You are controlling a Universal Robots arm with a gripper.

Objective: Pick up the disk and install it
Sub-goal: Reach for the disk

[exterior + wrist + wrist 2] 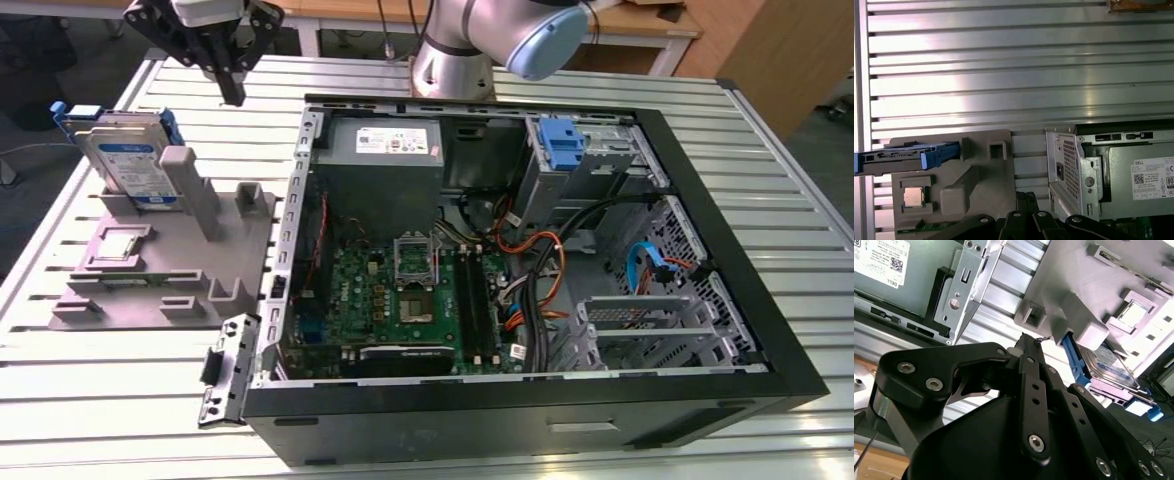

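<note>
1. The claw (235,92) hangs with its fingers drawn together, gripping nothing
2. The disk (127,160) stands on edge below the claw and a little aside, slotted in the grey holder (174,280), likely so its upper edge is free to grasp
3. The open computer case (787,380) lies at the claw's other side
</note>
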